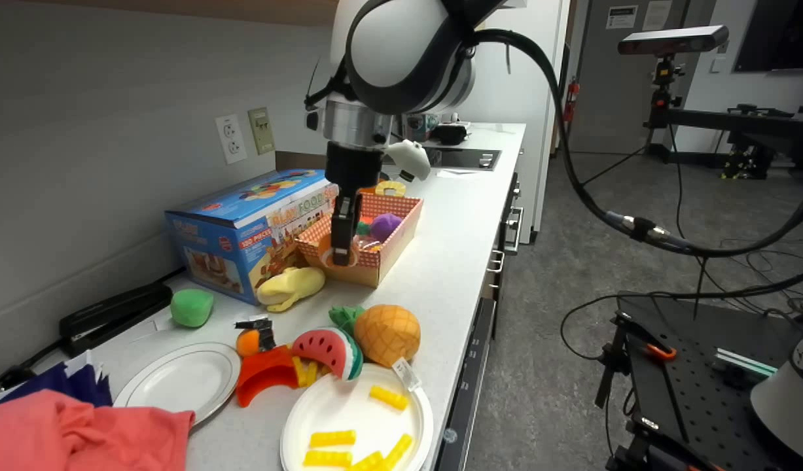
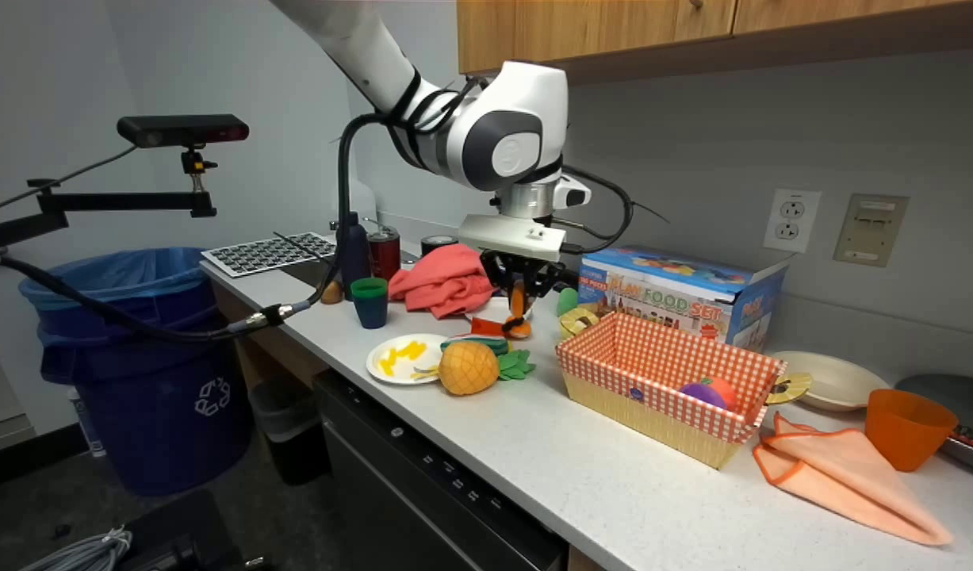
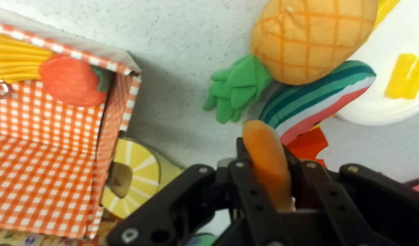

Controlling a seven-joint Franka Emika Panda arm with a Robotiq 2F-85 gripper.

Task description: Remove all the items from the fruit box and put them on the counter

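Although much gingham lining lies bare inside the oblong orange-and-white fruit box (image 2: 645, 428), the unloading looks incomplete: a red plush strawberry (image 3: 71, 80), a ribbed yellow toy (image 3: 16, 58) and a rounded purple toy (image 2: 702, 394) sit in it. Just outside, the black two-jawed gripper (image 3: 266, 152) is clamped on a flat, round orange toy (image 3: 272, 167), perhaps an orange slice, above the pale speckled counter (image 2: 526, 444); laying that down seems the step in hand. Seemingly already out are a lumpy yellow plush toy (image 1: 293, 288) near the box, a stuffed orange pineapple with green leaves (image 3: 313, 37), a striped watermelon wedge (image 3: 318, 99) next to it, and, farther off, a rounded green toy (image 1: 192, 308). Whether the yellow toy fries (image 1: 332, 438) on the white plate (image 1: 349, 407) belong to this job is unclear.

The wrist view cuts off the box and misses the purple toy, while in both exterior views walls hide part of the inside, so more pieces may lie there. A scrap of green (image 1: 363, 229) beside the purple toy cannot be identified. Part of the orange toy is blurred between the jaws, and its height above the small orange ball (image 2: 518, 328) is hard to judge.
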